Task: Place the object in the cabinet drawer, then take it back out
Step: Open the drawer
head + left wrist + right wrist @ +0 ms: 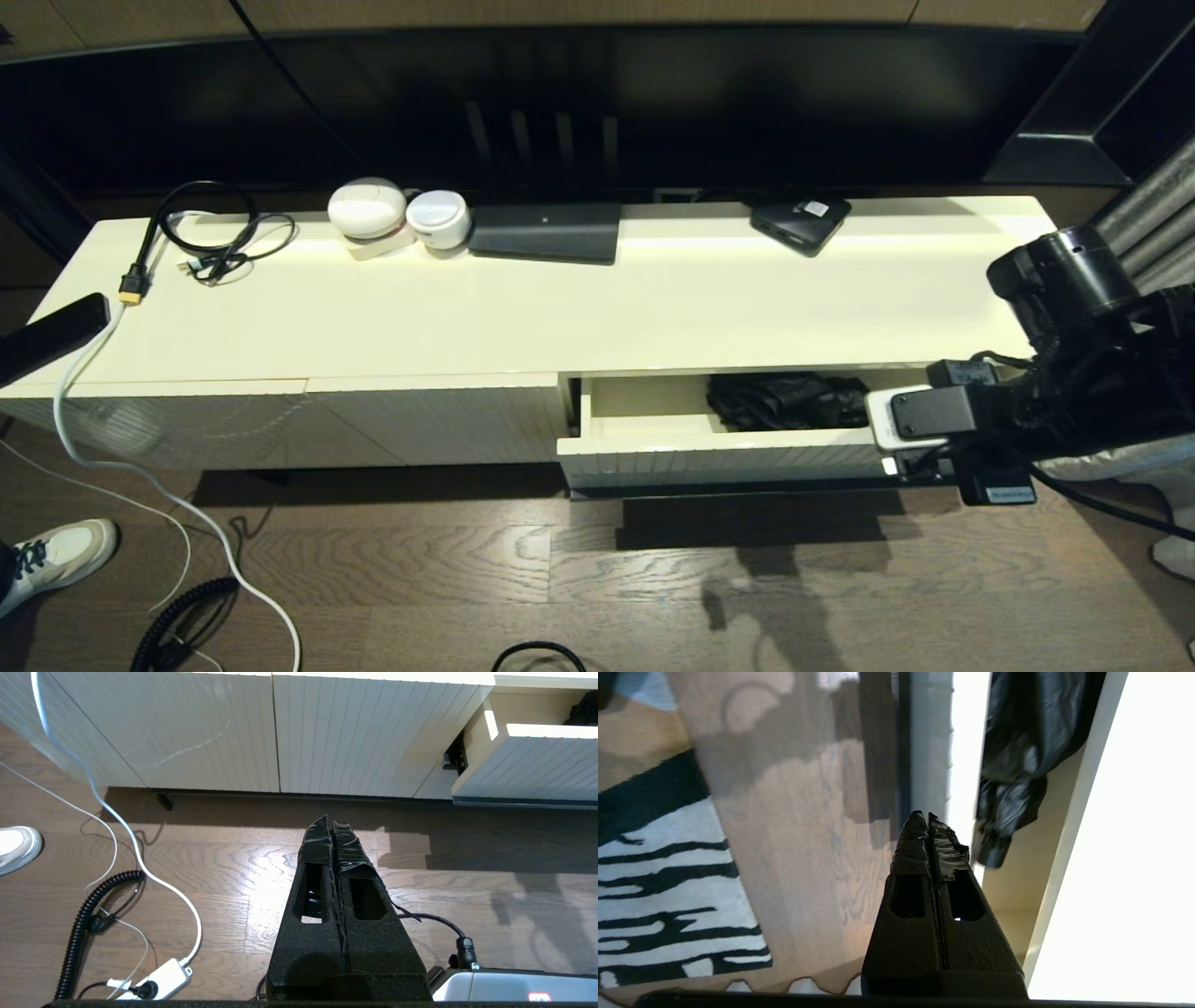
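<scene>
Umbrella (pixel 789 399) lies in the half-open drawer (pixel 728 459); my right gripper (pixel 928 819), clenched empty, must part and reach in.

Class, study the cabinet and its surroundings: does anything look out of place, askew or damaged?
Little stands out. The cabinet drawer is partly open with the black umbrella bunched inside. A tangle of cables lies loose on the cabinet top.

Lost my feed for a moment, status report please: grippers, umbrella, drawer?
Right gripper shut, empty, at the ribbed cream drawer front. Left gripper shut, parked over floor. Black folding umbrella lies inside the open drawer. Nothing blocking.
</scene>
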### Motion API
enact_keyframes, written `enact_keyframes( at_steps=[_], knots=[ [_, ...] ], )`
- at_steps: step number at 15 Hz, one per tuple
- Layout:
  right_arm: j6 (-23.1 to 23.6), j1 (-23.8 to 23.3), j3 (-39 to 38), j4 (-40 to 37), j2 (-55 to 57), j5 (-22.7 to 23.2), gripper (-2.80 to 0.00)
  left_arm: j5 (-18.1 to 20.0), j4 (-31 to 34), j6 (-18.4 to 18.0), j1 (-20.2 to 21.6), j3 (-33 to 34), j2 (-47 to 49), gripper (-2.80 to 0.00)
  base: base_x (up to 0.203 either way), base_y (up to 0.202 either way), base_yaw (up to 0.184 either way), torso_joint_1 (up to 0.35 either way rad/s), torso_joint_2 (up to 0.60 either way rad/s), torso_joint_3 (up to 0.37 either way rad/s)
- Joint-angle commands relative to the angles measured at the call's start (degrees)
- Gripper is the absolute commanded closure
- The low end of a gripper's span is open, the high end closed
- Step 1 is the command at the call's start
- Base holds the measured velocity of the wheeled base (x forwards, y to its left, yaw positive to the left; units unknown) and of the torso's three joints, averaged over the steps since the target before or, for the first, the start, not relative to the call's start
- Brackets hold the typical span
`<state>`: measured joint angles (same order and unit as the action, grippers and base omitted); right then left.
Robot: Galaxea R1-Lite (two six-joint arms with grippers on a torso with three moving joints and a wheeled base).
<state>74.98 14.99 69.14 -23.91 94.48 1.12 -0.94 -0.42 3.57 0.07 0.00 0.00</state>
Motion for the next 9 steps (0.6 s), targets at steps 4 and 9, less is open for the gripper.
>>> enact_keyframes(
  at_steps=[4, 9],
  knots=[
    [0.35, -1.11, 8.22, 0.00, 11.76, 0.02, 0.00, -0.03, -0.02, 0.03, 0.01, 0.00, 0.00, 0.00, 0.000, 0.000, 0.000, 0.000, 0.00, 0.000],
    [0.27, -1.97, 11.01, 0.04, 14.52, 0.11, 0.00, -0.03, -0.02, 0.03, 0.01, 0.00, 0.00, 0.00, 0.000, 0.000, 0.000, 0.000, 0.00, 0.000]
  ],
)
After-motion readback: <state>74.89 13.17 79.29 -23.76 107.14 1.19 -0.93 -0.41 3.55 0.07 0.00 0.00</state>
